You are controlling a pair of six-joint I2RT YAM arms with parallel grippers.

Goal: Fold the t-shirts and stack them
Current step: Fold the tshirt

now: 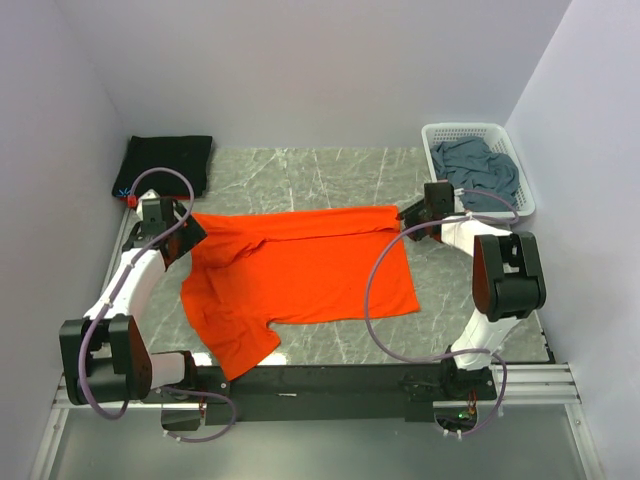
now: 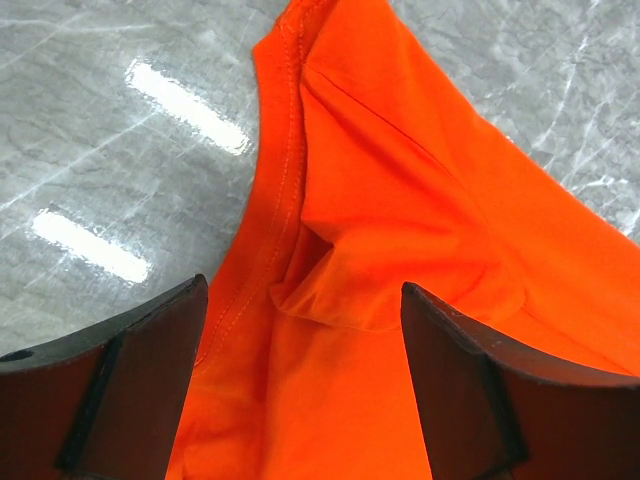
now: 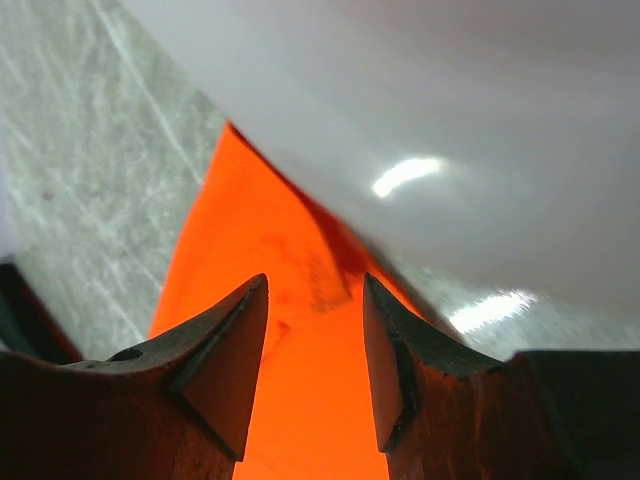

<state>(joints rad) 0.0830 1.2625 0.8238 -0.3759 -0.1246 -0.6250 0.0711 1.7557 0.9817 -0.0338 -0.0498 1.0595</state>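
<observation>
The orange t-shirt (image 1: 300, 275) lies spread across the middle of the table, its far edge folded over in a strip and one sleeve pointing toward the near edge. My left gripper (image 1: 190, 232) is open at its far left corner; in the left wrist view (image 2: 303, 290) the jaws stand wide apart over wrinkled orange cloth (image 2: 400, 200). My right gripper (image 1: 408, 222) is open at the far right corner, with orange cloth (image 3: 250, 230) between its jaws (image 3: 315, 285). The black t-shirt (image 1: 168, 163) lies folded at the far left. The blue-grey t-shirt (image 1: 478, 170) lies crumpled in the basket.
The white lattice basket (image 1: 465, 128) stands at the far right against the wall. White walls close in the grey marble table (image 1: 300, 170) on the left, back and right. A black rail (image 1: 320, 380) runs along the near edge.
</observation>
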